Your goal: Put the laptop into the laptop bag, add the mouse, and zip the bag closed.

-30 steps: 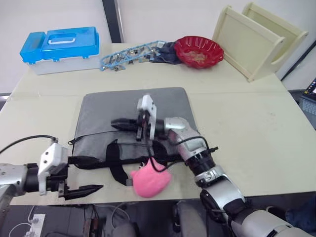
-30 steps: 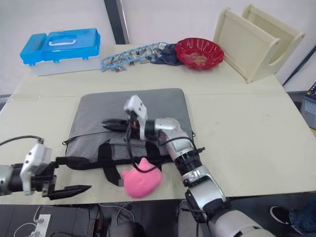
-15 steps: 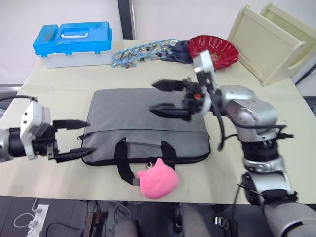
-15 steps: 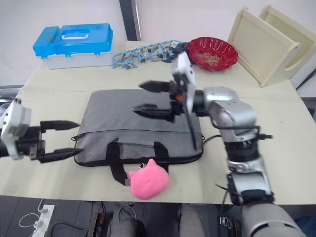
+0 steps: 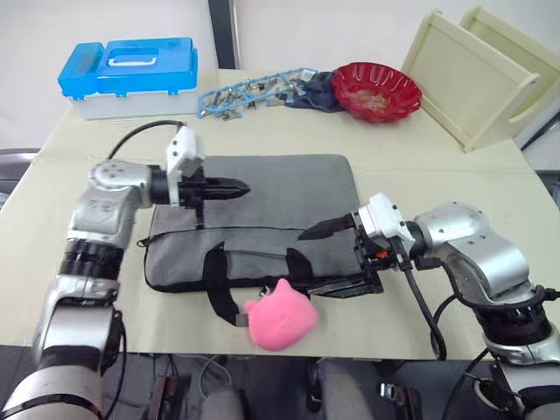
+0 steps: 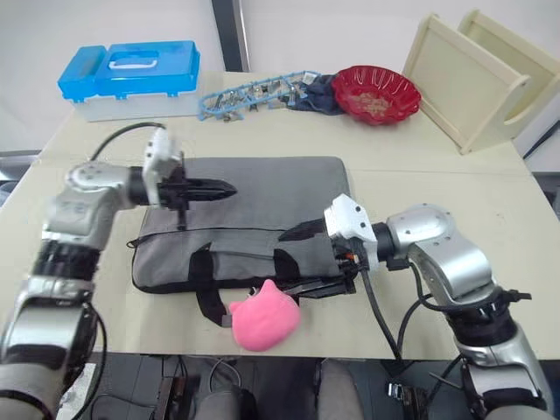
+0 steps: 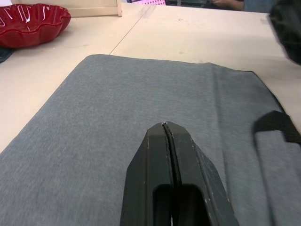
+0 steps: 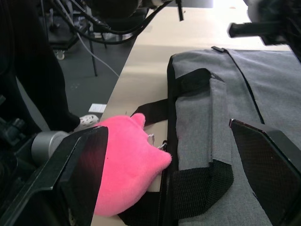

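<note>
Two claws flank laptop bag (image 5: 249, 219), long axis across us; head view: left gripper (image 5: 234, 187) pinched together over bag's far-left part; right gripper (image 5: 325, 258) spread wide astride bag's near-right edge, nearer zipper side; left wrist: fingertips (image 7: 168, 136) meet above grey fabric; right wrist: bag's front edge between our spread fingers, pink toy (image 8: 124, 165) just beside bag.

A beige table (image 5: 455, 188) carries the grey laptop bag (image 5: 280, 210) at centre, a pink plush toy (image 5: 280, 319) at the lower edge, a blue toolbox (image 5: 131, 74) upper left, a red bowl (image 5: 376, 87) and a cream wooden rack (image 5: 472, 74) upper right.

pink plush (image 5: 281, 318) against laptop bag (image 5: 262, 214) front edge
</note>
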